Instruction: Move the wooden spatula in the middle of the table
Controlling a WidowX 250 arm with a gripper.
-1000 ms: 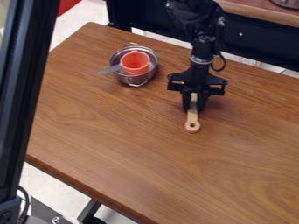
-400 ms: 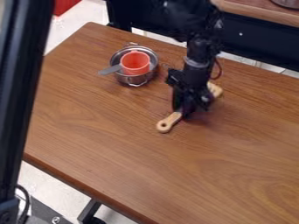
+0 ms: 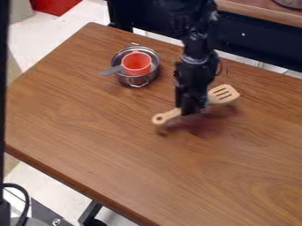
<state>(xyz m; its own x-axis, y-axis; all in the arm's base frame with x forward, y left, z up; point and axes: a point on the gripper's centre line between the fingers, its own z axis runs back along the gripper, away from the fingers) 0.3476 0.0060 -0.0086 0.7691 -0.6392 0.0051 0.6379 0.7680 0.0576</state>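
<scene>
The wooden spatula is just above the counter, nearer the far edge than the near one. Its slotted head points right and its holed handle end points left. We see the gripper closed around the handle, its fingers no farther apart than the wood between them, as best we can judge. A dark shadow lies below, apart from the wood, so we take the spatula to be lifted.

Grasping and lifting look done. Setting it down in the middle and letting go are left; because the counter runs out of view, we cannot tell how far off the middle is.

Toward the far left corner, well apart, a metal pot holds a red cup, with a grey handle jutting left over the rim.
</scene>
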